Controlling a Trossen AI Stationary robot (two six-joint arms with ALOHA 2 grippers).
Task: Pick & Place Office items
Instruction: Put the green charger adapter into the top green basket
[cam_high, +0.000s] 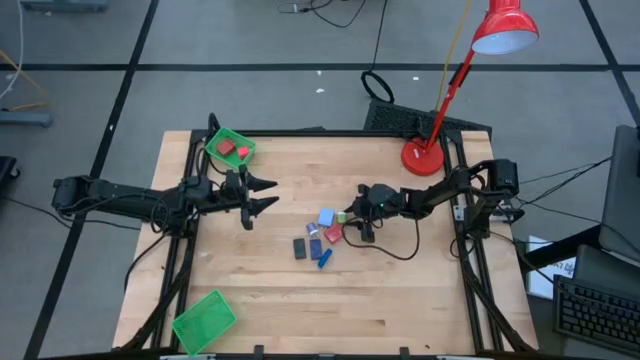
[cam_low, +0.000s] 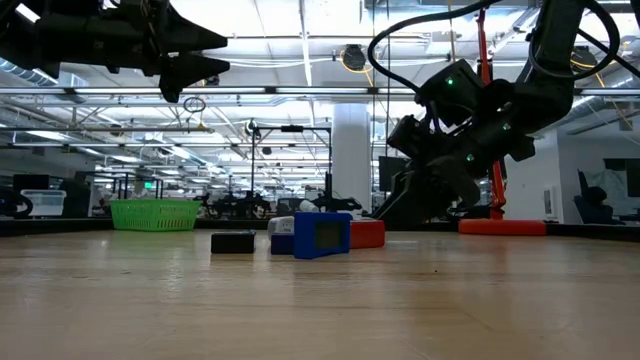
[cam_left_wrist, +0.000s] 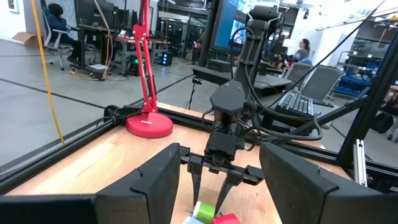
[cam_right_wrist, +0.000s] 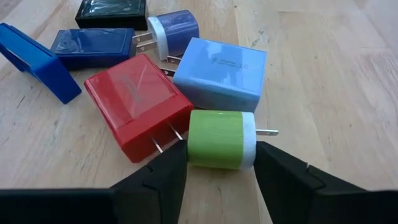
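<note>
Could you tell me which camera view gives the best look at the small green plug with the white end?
The right wrist view: the small green plug with the white end fills the frame between the right gripper's fingers. The left wrist view catches only a sliver. The high view shows a speck; the low view hides it.

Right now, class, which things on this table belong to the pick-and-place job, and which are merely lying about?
Job: green plug, red charger, light-blue charger, purple plug, dark-blue block, black block, blue stick, green trays.

Lying about: red desk lamp.
</note>
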